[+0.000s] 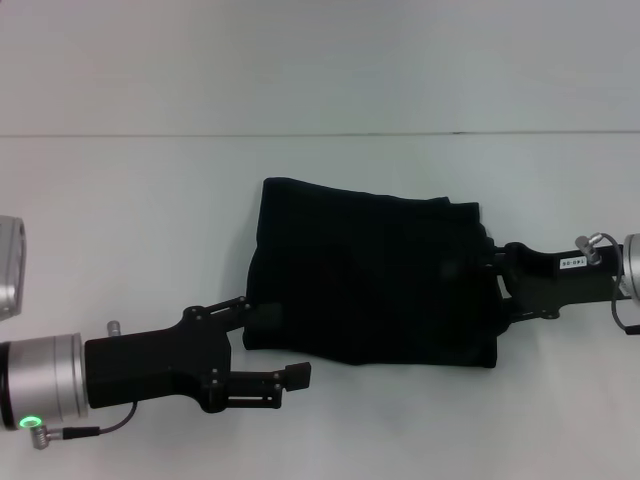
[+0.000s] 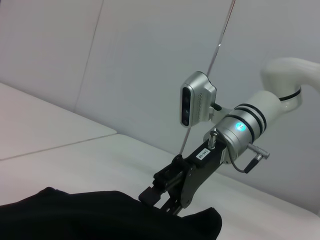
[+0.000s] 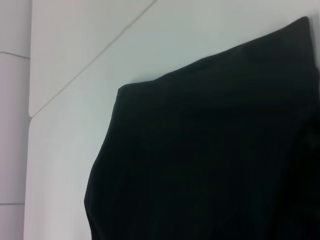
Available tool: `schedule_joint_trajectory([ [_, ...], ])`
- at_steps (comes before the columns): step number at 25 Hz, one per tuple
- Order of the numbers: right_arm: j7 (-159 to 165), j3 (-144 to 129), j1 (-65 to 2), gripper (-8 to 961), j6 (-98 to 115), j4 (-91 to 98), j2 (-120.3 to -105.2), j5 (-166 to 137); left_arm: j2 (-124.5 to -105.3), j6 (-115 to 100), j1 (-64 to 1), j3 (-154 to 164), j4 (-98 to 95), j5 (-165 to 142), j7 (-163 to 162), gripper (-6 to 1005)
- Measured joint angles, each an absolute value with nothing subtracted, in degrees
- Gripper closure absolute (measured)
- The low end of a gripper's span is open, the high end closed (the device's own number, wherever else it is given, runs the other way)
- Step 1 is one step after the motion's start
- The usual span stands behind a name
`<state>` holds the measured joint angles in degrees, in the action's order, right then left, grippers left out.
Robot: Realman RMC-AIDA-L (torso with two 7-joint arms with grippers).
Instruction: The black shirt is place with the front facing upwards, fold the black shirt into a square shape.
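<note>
A black shirt (image 1: 370, 280), already folded into a rough rectangle, lies mid-tabletop (image 1: 150, 200); the left gripper (image 1: 262, 348) hangs released at its left edge, the right gripper (image 1: 497, 272) meets its right edge, grip unclear.

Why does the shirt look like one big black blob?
Head view: the black shirt is so dark its folds barely show against the bright white table. Right wrist view: it fills much of the frame, featureless. Left wrist view: only a dark edge shows.

Bright, even, diffuse light; faint soft shadows; black shirt (image 1: 370, 280) featureless, detail crushed.
</note>
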<state>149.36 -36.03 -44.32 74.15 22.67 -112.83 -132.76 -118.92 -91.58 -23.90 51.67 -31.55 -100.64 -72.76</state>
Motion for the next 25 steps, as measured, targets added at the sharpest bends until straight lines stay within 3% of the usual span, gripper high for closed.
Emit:
schedule_joint_trajectory([
  [9,146.2,-36.1,-44.5,38,72.3,22.7,-113.26,-132.6,-119.13,-91.6,-23.9,51.7,-31.5,-100.6,-72.7,54],
  [12,143.7,-36.4,-44.5,213,71.5,23.2,-113.41,-132.7,-119.24,-91.6,-24.0,51.7,-31.5,-100.6,-72.7,54],
  [23,140.5,-36.6,-44.5,456,69.8,23.1,-113.89,-130.6,-119.34,-91.6,-24.0,51.7,-31.4,-100.6,-72.7,53],
  [25,140.5,-36.6,-44.5,539,69.6,22.9,-113.91,-130.6,-119.35,-91.6,-24.0,51.7,-31.4,-100.6,-72.7,53],
])
